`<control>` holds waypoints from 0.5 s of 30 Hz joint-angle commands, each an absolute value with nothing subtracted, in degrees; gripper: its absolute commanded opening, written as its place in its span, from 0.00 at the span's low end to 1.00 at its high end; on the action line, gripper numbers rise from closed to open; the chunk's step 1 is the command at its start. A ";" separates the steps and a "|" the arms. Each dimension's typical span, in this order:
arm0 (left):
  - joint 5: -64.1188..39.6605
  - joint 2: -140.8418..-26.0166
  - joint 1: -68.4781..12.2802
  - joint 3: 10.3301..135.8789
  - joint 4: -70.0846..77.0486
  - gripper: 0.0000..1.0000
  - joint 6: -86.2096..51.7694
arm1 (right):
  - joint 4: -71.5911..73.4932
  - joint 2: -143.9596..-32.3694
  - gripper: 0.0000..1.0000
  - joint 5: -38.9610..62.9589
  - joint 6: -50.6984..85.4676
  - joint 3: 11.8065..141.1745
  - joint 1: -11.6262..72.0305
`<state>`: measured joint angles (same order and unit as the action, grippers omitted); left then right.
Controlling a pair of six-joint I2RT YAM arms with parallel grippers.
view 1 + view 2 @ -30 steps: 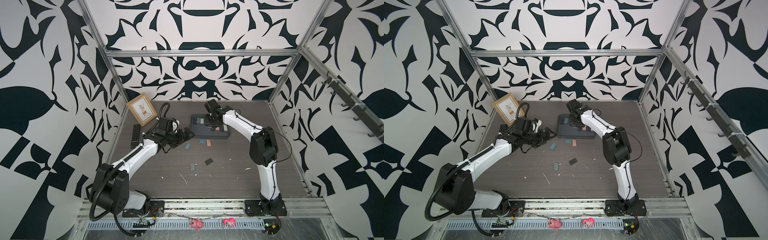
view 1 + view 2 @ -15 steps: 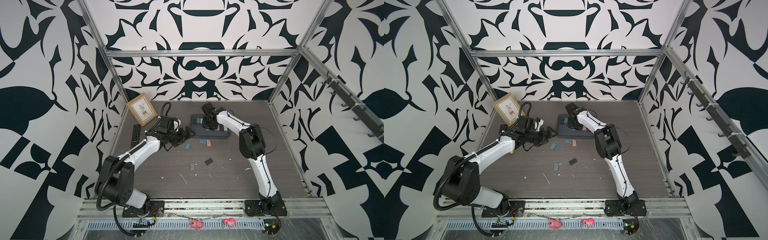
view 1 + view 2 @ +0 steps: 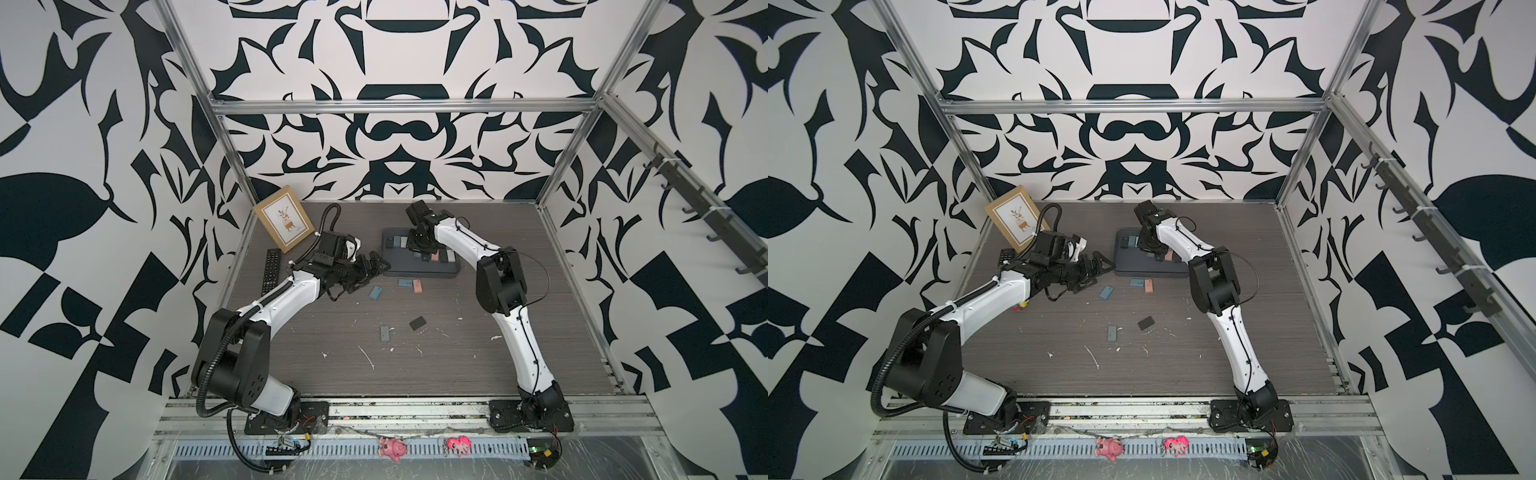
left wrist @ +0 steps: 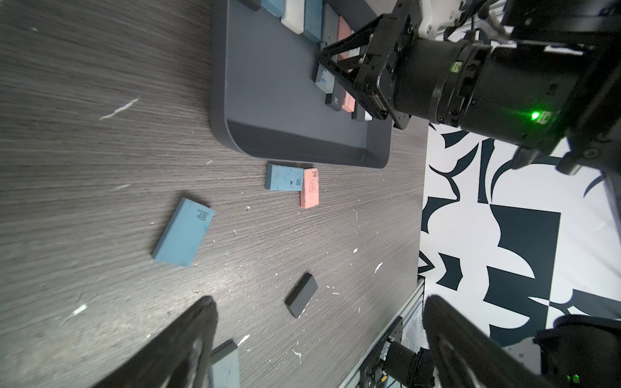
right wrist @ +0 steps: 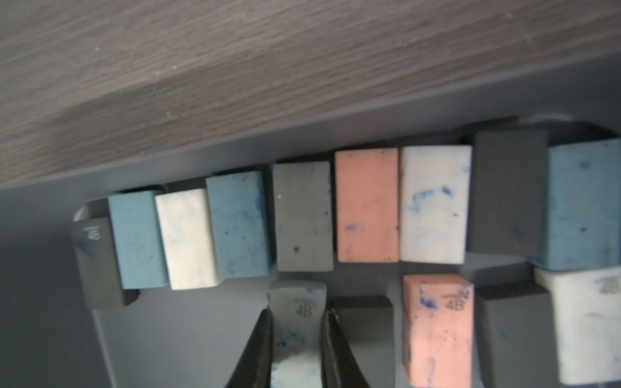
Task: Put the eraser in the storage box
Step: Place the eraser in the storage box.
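The storage box (image 3: pixel 415 272) (image 3: pixel 1148 272) is a shallow dark grey tray at the back middle of the table, with two rows of erasers inside. My right gripper (image 5: pixel 297 314) (image 3: pixel 417 245) reaches down into it, shut on a pale grey eraser (image 5: pixel 297 302) marked 4B, just above the box floor (image 5: pixel 184 336). My left gripper (image 3: pixel 380 264) (image 4: pixel 317 300) hangs open beside the box's left edge, nothing between its fingers (image 4: pixel 201 312). Loose on the table lie two blue erasers (image 3: pixel 375 292) (image 3: pixel 405 283), a pink one (image 3: pixel 417 286), a black one (image 3: pixel 417 323) and a grey one (image 3: pixel 385 333).
A tan picture frame (image 3: pixel 284 218) leans in the back left corner, with a black remote (image 3: pixel 271 272) lying in front of it. White crumbs (image 3: pixel 368 357) are scattered on the table's front half. Patterned walls enclose three sides.
The right arm's elbow has swung and its gripper has shifted slightly left and lower over the box, still shut on the eraser. The left gripper stays open in about the same place.
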<state>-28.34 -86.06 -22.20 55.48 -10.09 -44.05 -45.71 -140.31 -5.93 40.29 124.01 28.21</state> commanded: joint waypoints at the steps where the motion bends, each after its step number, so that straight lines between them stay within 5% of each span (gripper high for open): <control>1: -29.09 -86.95 -21.90 55.78 -9.49 0.99 -43.86 | -47.70 -138.97 0.22 -7.82 39.80 126.06 28.19; 15: -28.96 -86.72 -21.88 55.68 -9.91 0.99 -43.77 | -48.26 -138.88 0.32 -8.43 39.88 126.02 28.48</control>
